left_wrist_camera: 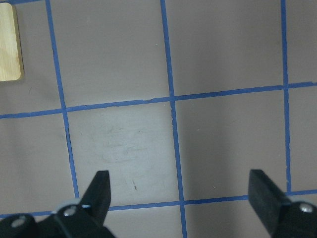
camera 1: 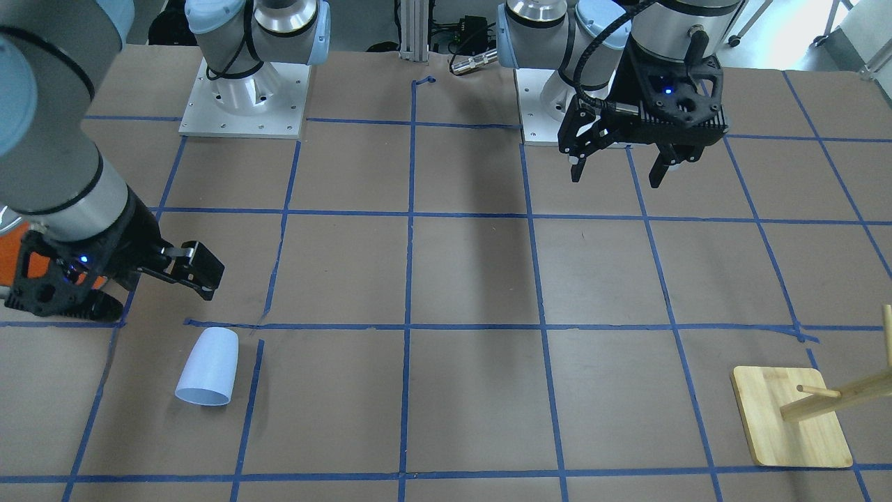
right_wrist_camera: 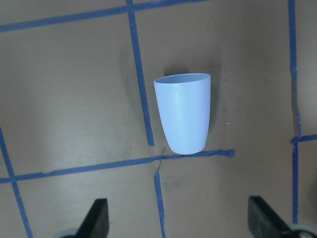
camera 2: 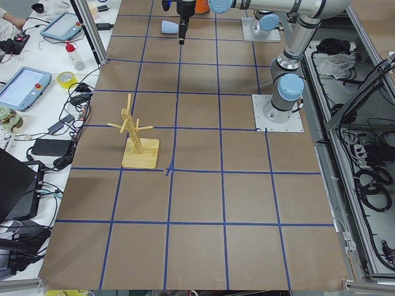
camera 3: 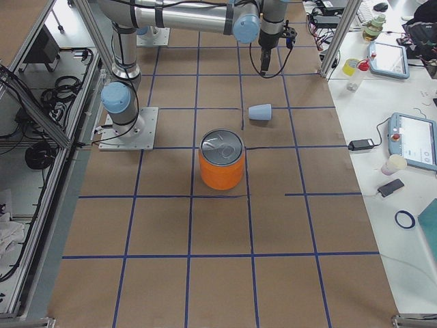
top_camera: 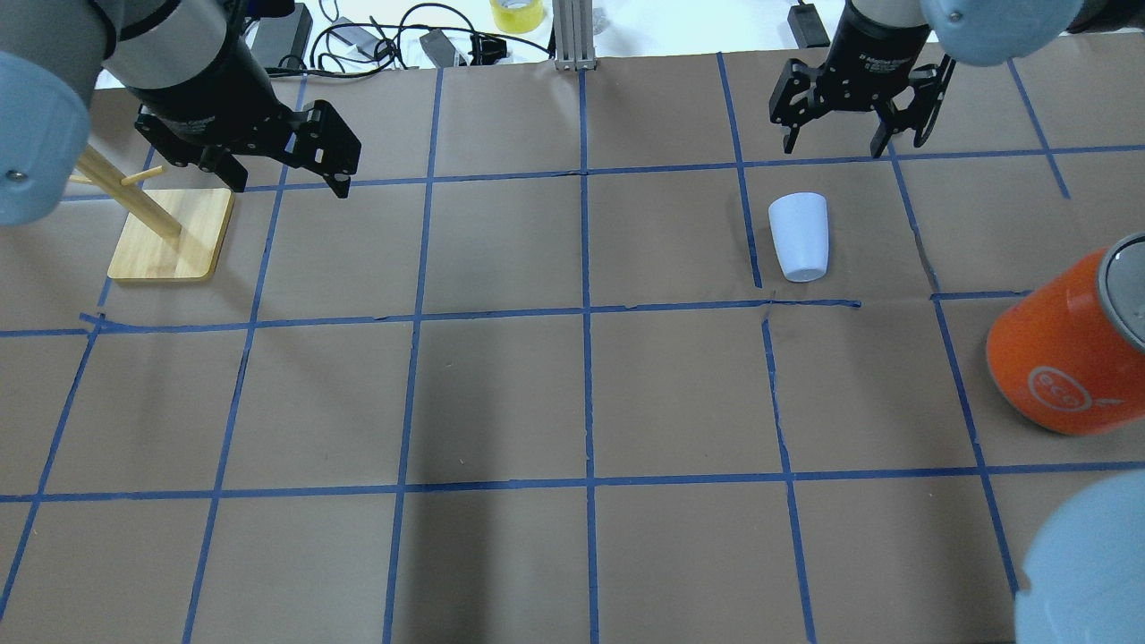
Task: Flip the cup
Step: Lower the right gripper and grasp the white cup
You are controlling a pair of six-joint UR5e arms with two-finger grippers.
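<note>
The small pale blue-white cup (top_camera: 799, 237) lies on its side on the brown table, wider rim end pointing away from the robot's base. It also shows in the front view (camera 1: 207, 367) and the right wrist view (right_wrist_camera: 184, 113). My right gripper (top_camera: 834, 143) is open and empty. It hangs above the table off the cup's narrow end, apart from it; its fingertips (right_wrist_camera: 96, 220) frame the bottom of the wrist view. My left gripper (top_camera: 288, 183) is open and empty over bare table far from the cup, and its wrist view shows only taped squares and a corner of the wooden stand's base.
A large orange can with a silver top (top_camera: 1064, 358) stands on the robot's right side, nearer the robot than the cup. A wooden peg stand on a square base (top_camera: 170, 237) sits farther from the robot's base than the left gripper. Blue tape lines grid the table.
</note>
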